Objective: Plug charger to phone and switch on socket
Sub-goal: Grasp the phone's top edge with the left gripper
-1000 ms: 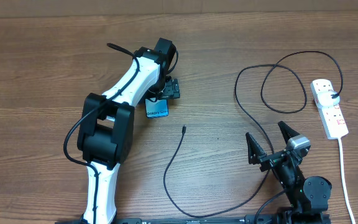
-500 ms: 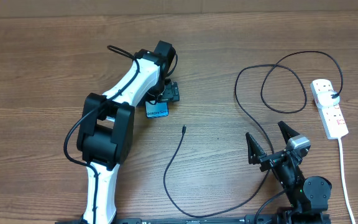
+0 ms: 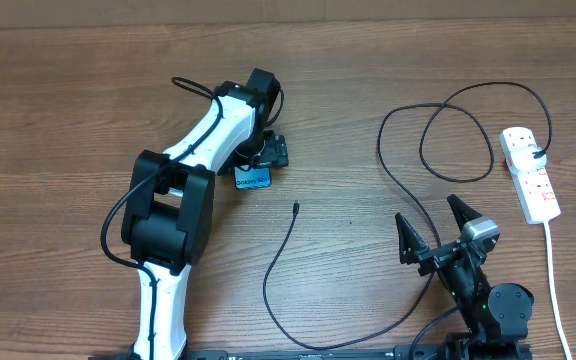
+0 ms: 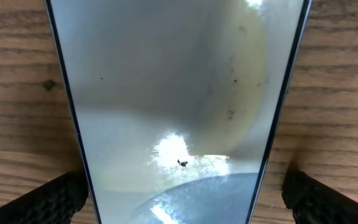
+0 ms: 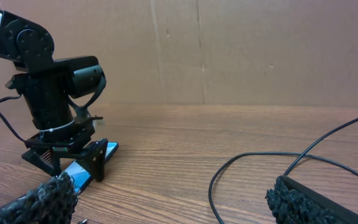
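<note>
The phone [image 3: 253, 180] lies flat on the table with its blue screen up, partly under my left gripper [image 3: 265, 152]. In the left wrist view the phone [image 4: 173, 81] fills the frame, and the left gripper [image 4: 180, 202] stands open with one finger on each side of it. The charger [image 3: 278, 260] is a thin black cable; its tip [image 3: 295, 207] lies loose, right of the phone. It loops past my right gripper [image 3: 438, 232], which is open and holds nothing. The socket [image 3: 530, 178] is a white strip at the far right with a white plug in it.
The strip's white cord [image 3: 556, 280] runs down the right edge toward the front. The black cable makes a wide loop [image 3: 455, 140] between the right arm and the strip. A cardboard wall [image 5: 229, 50] stands behind the table.
The left wrist has shifted very slightly over the phone. The cable, the strip and the right arm have not moved.
</note>
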`<state>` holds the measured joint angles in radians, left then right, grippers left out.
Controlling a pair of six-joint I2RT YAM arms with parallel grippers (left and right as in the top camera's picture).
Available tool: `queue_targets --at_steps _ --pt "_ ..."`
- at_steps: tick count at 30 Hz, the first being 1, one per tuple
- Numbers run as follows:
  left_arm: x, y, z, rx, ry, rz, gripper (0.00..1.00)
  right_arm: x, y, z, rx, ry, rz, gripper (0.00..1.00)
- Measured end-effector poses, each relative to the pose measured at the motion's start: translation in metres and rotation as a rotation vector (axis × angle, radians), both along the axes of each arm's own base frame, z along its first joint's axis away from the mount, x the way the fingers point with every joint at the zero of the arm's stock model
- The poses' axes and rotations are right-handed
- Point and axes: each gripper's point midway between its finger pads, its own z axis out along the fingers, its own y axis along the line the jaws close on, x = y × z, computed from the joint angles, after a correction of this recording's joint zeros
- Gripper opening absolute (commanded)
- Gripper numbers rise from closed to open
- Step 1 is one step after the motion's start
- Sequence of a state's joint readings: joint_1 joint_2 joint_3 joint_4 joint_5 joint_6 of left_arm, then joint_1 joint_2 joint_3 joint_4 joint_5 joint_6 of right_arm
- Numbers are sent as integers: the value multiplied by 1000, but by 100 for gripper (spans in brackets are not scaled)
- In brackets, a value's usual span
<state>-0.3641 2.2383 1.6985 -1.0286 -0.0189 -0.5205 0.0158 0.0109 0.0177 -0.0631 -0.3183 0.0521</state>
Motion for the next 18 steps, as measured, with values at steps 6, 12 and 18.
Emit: queue_targets --at_steps 6,12,18 --pt "22 5 0 -13 -82 24 100 0 0 0 0 1 0 100" --pt "42 26 2 -14 -137 76 98 0 0 0 0 0 0 100" --pt "39 32 1 -15 -117 84 80 0 0 0 0 0 0 100"
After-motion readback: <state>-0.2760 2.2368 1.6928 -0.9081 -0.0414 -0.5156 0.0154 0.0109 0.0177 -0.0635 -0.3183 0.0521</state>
